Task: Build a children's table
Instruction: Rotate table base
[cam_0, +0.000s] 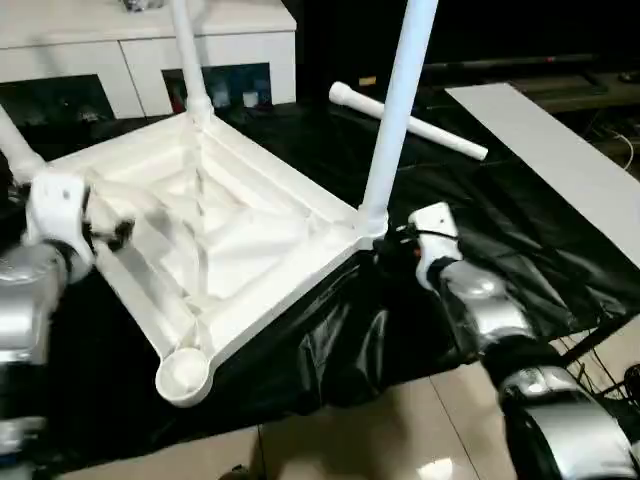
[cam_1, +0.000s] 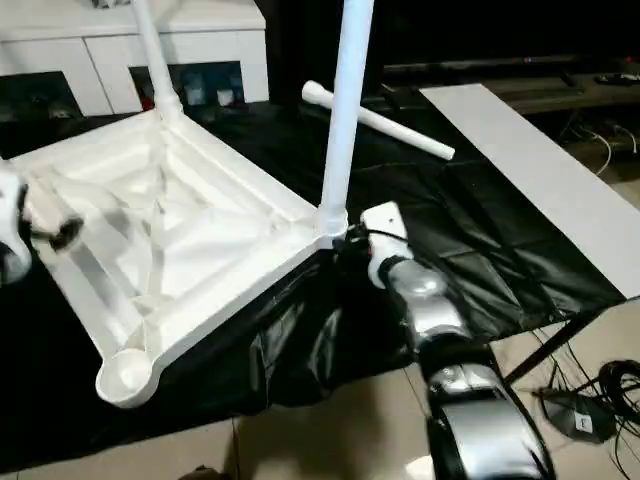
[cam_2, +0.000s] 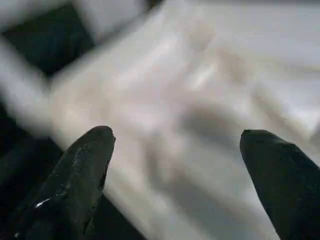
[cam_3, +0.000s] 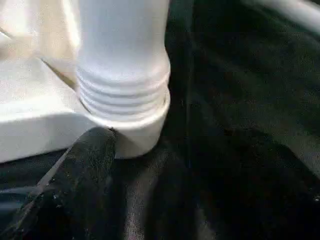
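Observation:
The children's table top (cam_0: 230, 235) lies upside down on a black cloth, its ribbed underside facing up. Three legs stand in corner sockets: one at the back (cam_0: 188, 55), one at the right corner (cam_0: 398, 110), and one at the left edge (cam_0: 15, 145). The near corner socket (cam_0: 183, 375) holds nothing. A loose leg (cam_0: 410, 122) lies on the cloth behind. My left gripper (cam_2: 175, 140) hovers open over the underside at the left (cam_0: 118, 233). My right gripper (cam_0: 385, 250) is open by the right corner socket (cam_3: 130, 125), with one finger (cam_3: 85, 170) against its base.
A white cabinet with glass doors (cam_0: 150, 50) stands behind the work surface. A long white board (cam_0: 560, 160) lies at the right. The black cloth (cam_0: 500, 220) hangs over the front edge above a tiled floor (cam_0: 400, 430). Cables (cam_1: 600, 390) lie on the floor at the right.

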